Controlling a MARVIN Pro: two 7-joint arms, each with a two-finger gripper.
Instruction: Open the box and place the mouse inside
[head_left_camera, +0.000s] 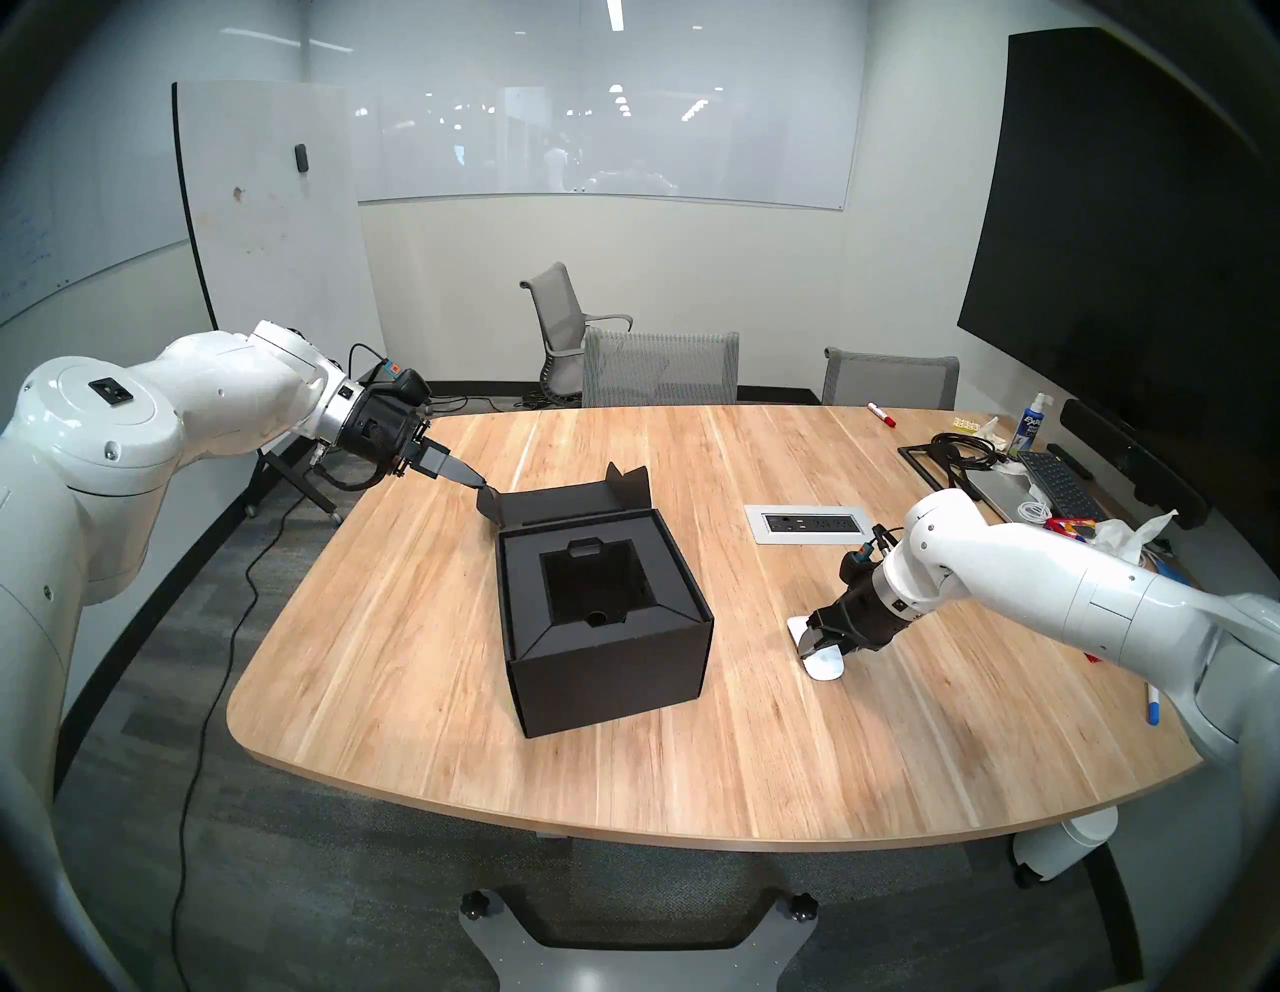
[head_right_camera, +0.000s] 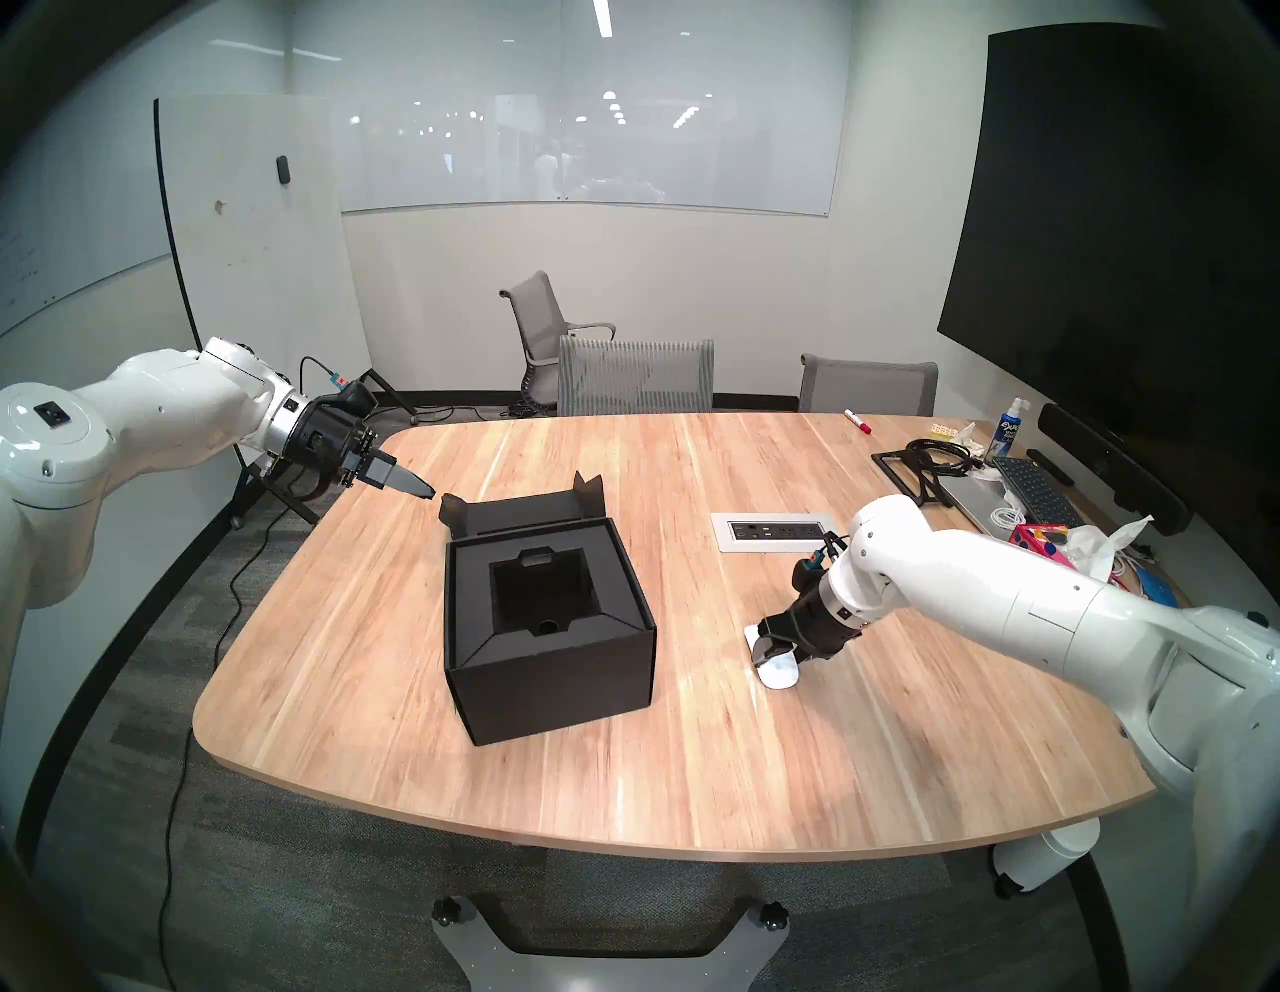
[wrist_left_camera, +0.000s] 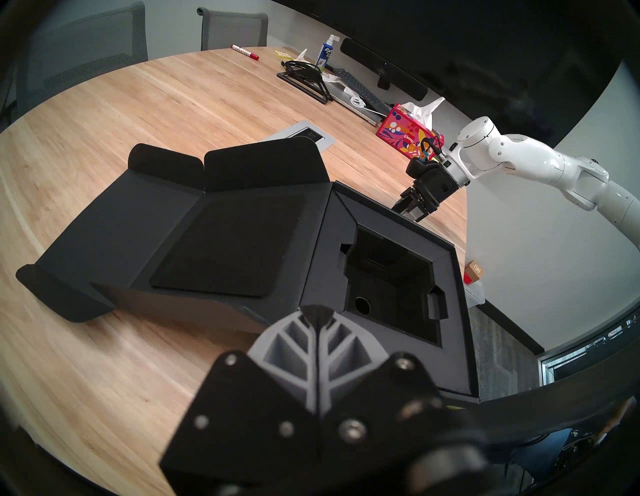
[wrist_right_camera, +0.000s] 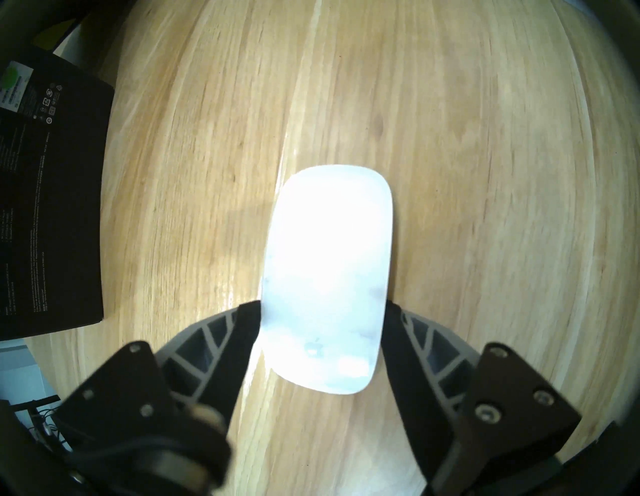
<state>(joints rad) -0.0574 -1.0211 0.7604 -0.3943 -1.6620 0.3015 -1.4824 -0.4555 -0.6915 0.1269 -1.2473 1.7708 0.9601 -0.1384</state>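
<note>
The black box (head_left_camera: 602, 623) stands mid-table with its lid (head_left_camera: 575, 502) folded back flat behind it, and the recessed insert (wrist_left_camera: 391, 280) is empty. My left gripper (head_left_camera: 481, 483) is shut with nothing in it, its tip beside the lid's left side flap (head_right_camera: 450, 509). The white mouse (wrist_right_camera: 329, 277) lies flat on the table (wrist_right_camera: 485, 173) to the right of the box (wrist_right_camera: 52, 190). My right gripper (wrist_right_camera: 322, 308) reaches down over the mouse's rear half, a finger pad (wrist_right_camera: 249, 318) pressed against each long side. In the head view the mouse (head_left_camera: 824, 665) shows beneath the right gripper (head_left_camera: 821, 641).
A power outlet plate (head_left_camera: 807, 523) is set into the table behind the mouse. Clutter fills the far right: a red tissue box (wrist_left_camera: 405, 130), keyboard (head_left_camera: 1053, 478), cables, spray bottle (head_left_camera: 1032, 422) and a red marker (head_left_camera: 880, 413). A blue marker (head_left_camera: 1152, 703) lies near the right edge. Chairs (head_left_camera: 658, 367) stand behind the table.
</note>
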